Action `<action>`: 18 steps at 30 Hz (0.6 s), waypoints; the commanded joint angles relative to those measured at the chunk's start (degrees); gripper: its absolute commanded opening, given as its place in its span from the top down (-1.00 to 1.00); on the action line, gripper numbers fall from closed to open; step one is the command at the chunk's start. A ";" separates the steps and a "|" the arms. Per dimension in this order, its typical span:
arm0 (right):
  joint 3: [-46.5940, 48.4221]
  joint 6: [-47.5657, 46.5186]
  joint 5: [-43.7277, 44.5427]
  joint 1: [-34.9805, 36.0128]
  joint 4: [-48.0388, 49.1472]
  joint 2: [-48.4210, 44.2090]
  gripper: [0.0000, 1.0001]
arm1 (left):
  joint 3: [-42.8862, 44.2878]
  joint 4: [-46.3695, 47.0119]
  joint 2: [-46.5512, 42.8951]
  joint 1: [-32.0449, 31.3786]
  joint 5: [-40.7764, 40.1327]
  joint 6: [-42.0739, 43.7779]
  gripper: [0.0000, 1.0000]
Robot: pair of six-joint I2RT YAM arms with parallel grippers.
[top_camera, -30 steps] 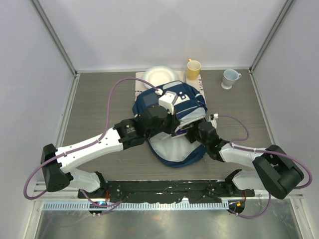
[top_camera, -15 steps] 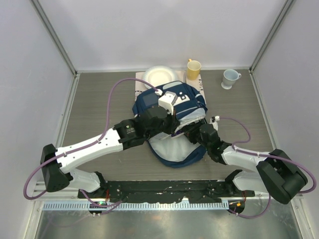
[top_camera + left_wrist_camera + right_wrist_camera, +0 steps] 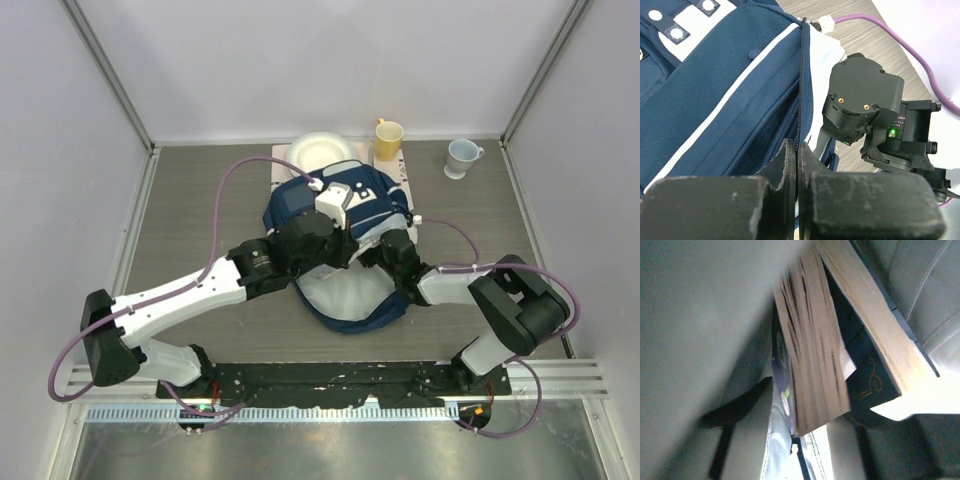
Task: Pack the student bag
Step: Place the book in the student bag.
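The left gripper [image 3: 796,150] has its fingers pinched together on the zip edge of the bag [image 3: 372,205], which lies mid-bench with its top toward the far edge and its pale mouth toward the near one. The bag looks soft and floppy, so that firmer zip hem seems the surest hold. The books [image 3: 815,355] inside will add weight. The right gripper [image 3: 382,254] is buried in the opening, with its fingers apart.
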 commanded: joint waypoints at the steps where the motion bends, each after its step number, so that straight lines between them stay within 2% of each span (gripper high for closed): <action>1: -2.87 1.19 0.07 0.29 4.47 -2.54 -0.20 | 0.84 7.14 -3.71 -0.34 0.46 -1.50 1.00; 5: -5.43 -0.65 -0.46 0.38 1.66 -6.67 -0.46 | 0.93 7.50 -3.10 -0.25 0.90 -1.76 1.00; 14: -10.35 -1.18 -1.87 0.64 -1.68 -14.93 -0.54 | -0.03 7.24 -3.36 0.02 0.28 -1.94 1.00; 18: -12.46 -3.20 -1.17 1.51 -9.04 -23.88 -0.54 | -0.65 7.15 -3.80 0.10 0.02 -1.93 1.00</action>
